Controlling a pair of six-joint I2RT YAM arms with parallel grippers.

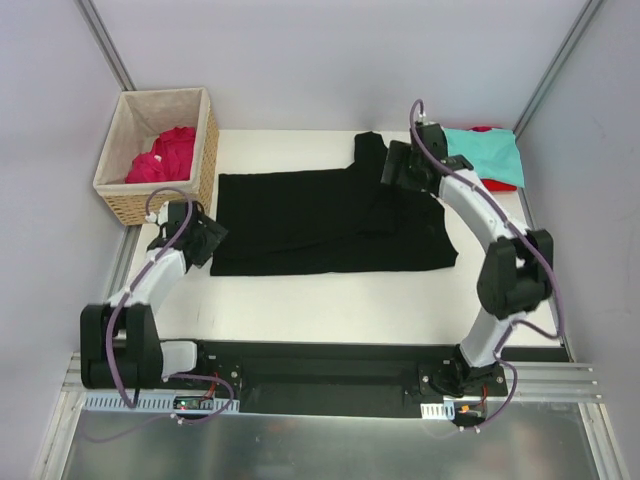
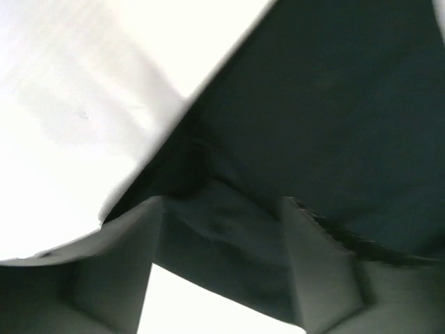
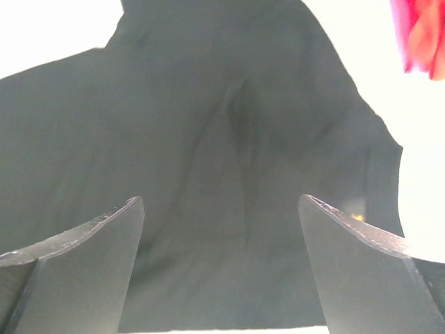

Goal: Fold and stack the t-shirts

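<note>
While both pairs of jaws are standing apart, the black t-shirt (image 1: 320, 225) is lying flat on the surface (image 1: 300, 300).
Left jaws are sitting at its near-left edge, right jaws over its far-right corner; beyond, a teal t-shirt (image 1: 485, 155) is covering a red t-shirt (image 1: 500, 186).
</note>
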